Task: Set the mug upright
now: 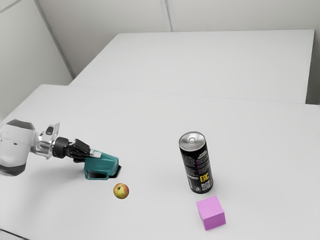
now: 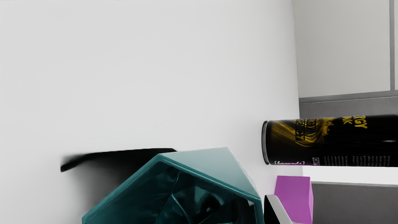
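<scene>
White table (image 1: 150,120); wrist view crops mug (image 2: 208,165); can't tell whether gripper (image 1: 92,154) grasps it

Exterior camera high, angled down; wrist camera closer, facing across; mug (image 1: 102,162), can (image 1: 196,165), cube (image 1: 211,212) shared

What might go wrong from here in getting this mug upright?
The apple sits close beside the tipped mug, so turning the mug might knock it and set it rolling. The end effector is at the rim of the mug's open end, so the mug may twist or slip during turning.
</scene>
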Tool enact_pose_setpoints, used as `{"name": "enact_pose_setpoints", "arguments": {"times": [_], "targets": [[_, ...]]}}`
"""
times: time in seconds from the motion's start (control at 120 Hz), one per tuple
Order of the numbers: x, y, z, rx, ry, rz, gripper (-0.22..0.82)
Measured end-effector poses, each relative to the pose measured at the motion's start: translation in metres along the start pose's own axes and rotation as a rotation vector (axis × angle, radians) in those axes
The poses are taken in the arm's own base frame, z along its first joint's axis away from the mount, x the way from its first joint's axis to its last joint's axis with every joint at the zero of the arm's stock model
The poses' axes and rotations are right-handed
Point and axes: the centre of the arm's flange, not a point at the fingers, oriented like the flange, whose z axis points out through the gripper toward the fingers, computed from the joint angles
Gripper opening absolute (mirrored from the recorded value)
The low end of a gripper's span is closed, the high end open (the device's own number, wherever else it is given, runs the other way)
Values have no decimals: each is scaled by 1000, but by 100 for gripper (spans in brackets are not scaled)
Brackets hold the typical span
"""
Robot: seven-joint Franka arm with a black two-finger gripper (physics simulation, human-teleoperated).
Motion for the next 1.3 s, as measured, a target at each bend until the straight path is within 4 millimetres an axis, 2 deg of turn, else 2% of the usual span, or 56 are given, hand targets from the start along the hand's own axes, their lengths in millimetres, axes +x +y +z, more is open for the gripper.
{"name": "enact_pose_setpoints", "arguments": {"times": [0.208, 0.375, 0.442, 0.667, 0.858, 0.95, 1.1, 1.192, 1.3], "targets": [[3, 9, -5, 9, 8, 27, -16], [11, 33, -10, 26, 10, 81, -16], [18, 49, -12, 41, 2, 122, -16], [60, 115, -25, 200, -138, 292, -17], [78, 169, -25, 400, -283, 369, -17], [84, 192, -11, 504, -364, 390, -17], [86, 219, 32, 656, -467, 412, -17], [85, 232, 51, 748, -492, 415, -17], [83, 243, 65, 858, -491, 413, -17]]}}
